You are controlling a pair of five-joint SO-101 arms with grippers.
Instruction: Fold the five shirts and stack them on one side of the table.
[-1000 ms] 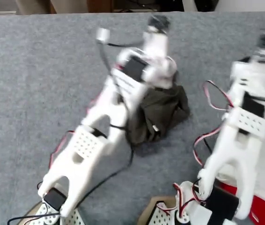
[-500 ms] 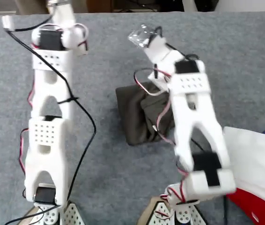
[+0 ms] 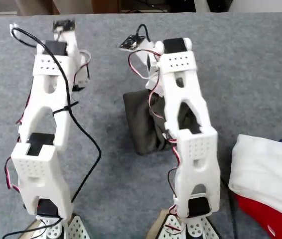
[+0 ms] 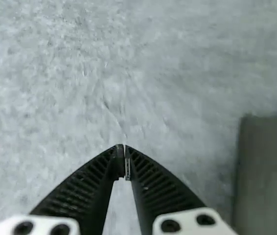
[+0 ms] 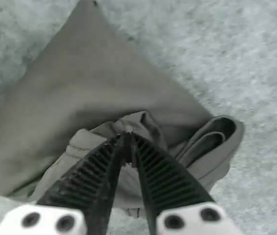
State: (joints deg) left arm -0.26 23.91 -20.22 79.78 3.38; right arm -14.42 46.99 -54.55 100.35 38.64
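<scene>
Left gripper (image 4: 120,161) closed over bare table (image 3: 240,59), right gripper (image 5: 127,139) tips together above olive shirt (image 5: 80,88) — right arm (image 3: 186,99) covers part of it — white shirt (image 3: 268,169) atop red shirt (image 3: 265,219) well apart.

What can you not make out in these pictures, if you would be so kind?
- High view: the right arm hides the middle of the olive shirt.
- High view: the frame edge cuts off the white shirt and red shirt.
- Right wrist view: whether the shut right fingers pinch cloth; their tips cover the contact.
</scene>
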